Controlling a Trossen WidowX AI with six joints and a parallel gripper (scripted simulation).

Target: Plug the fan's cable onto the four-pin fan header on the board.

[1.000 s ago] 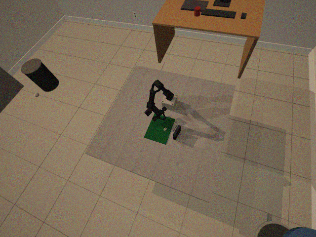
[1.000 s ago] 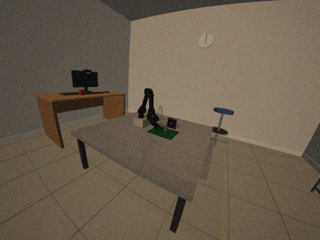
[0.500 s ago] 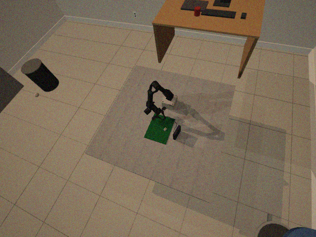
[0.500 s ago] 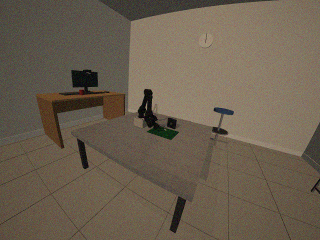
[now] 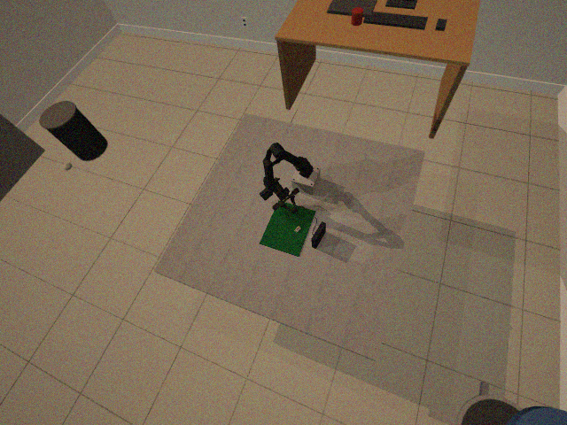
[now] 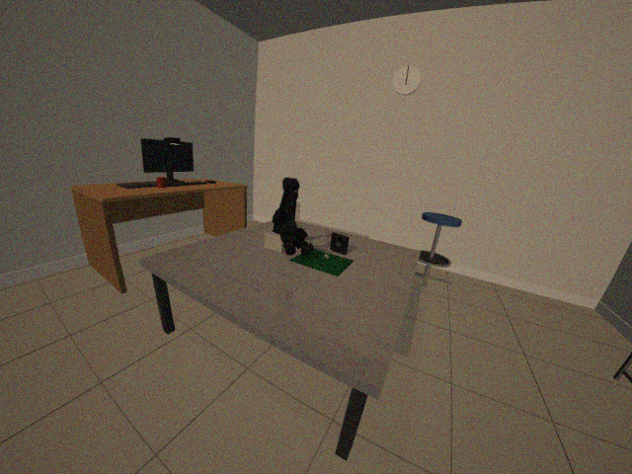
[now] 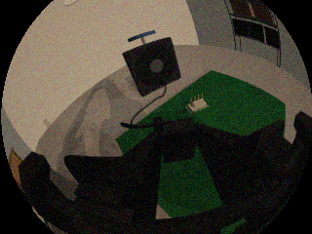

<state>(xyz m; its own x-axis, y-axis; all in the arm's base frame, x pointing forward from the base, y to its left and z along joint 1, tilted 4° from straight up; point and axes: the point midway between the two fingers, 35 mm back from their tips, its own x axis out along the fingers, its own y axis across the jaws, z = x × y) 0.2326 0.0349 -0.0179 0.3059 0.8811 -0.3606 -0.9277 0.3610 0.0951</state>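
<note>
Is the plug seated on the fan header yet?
No: in the wrist view the fan header stands bare on the green board, while the gripper holds the plug short of it.

One robot arm [image 5: 275,171] with one gripper [image 5: 291,204]. One green board [image 5: 287,230] bearing one pale fan header [image 5: 298,227]. One black fan [image 5: 318,235] with one cable [image 7: 144,108]. One grey table [image 6: 285,306], one wooden desk [image 6: 153,201], one monitor [image 6: 167,156], one red cup [image 5: 357,16], one blue stool [image 6: 438,235], one wall clock [image 6: 407,79], one dark bin [image 5: 73,130].
</note>
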